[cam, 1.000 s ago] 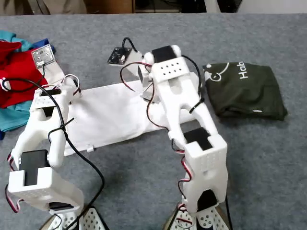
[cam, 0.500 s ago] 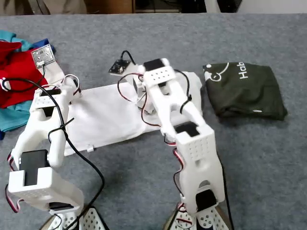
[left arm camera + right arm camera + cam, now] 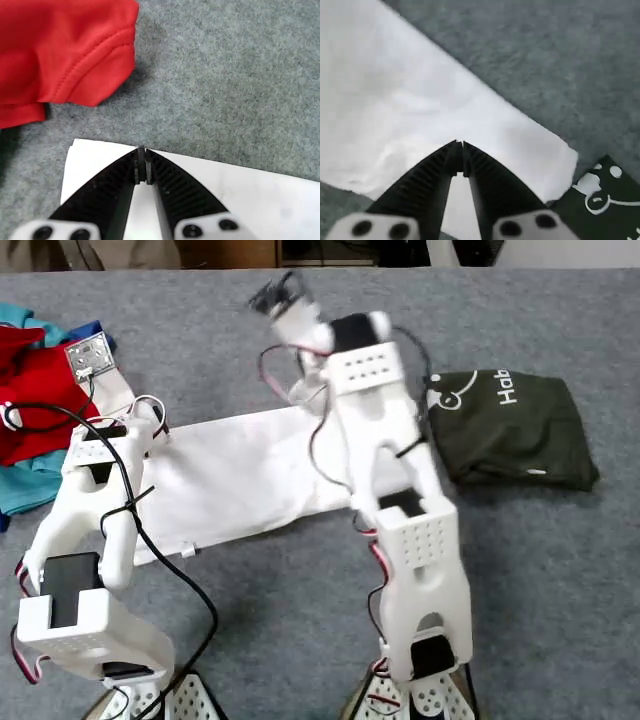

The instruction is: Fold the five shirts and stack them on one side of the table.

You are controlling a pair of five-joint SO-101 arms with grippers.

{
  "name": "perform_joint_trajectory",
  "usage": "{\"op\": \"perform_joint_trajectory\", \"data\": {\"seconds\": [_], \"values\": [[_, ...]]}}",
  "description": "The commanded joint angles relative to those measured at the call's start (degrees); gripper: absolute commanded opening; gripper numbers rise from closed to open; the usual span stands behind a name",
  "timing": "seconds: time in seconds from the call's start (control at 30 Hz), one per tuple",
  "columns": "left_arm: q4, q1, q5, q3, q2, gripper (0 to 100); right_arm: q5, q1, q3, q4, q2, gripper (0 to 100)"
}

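My left hand (image 3: 141, 167) was closed at the edge of the white shirt (image 3: 250, 195), red shirt (image 3: 60, 50) just beyond. My right hand (image 3: 459, 159), closed, hung above the white shirt.

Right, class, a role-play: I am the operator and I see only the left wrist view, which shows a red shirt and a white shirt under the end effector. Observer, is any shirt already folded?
Observer: Yes. In the high view a dark green shirt lies folded on the right side of the table.
Operator: Is anything under the red one?
Observer: A teal shirt lies partly beneath the red shirt at the table's left edge.
Operator: And the other arm?
Observer: The right end effector is shut, with the white shirt below it, near the end that lies beside the dark green shirt.
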Motion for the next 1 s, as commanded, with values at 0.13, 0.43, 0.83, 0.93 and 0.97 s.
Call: {"op": "perform_joint_trajectory", "data": {"seconds": [0.13, 0.43, 0.83, 0.93, 0.97], "values": [[16.35, -4.66, -0.44, -11.87, -3.47, 2, -14.24, 7.78, -3.47, -13.54, 8.40, 0.2], [46.51, -9.76, -3.43, -26.99, -4.35, 9, -16.18, 14.46, -10.95, -19.69, 13.14, 0.2], [50.46, -9.85, -9.41, -16.44, -4.35, 15, -15.91, 25.10, -11.38, -26.46, 14.73, 0.2], [50.46, -10.64, -10.20, -14.95, -4.35, 17, -15.91, 25.45, -11.47, -26.90, 14.90, 0.2], [50.37, -10.73, -10.20, -14.77, -4.35, 17, -15.91, 25.45, -11.47, -27.08, 14.90, 0.2]]}}
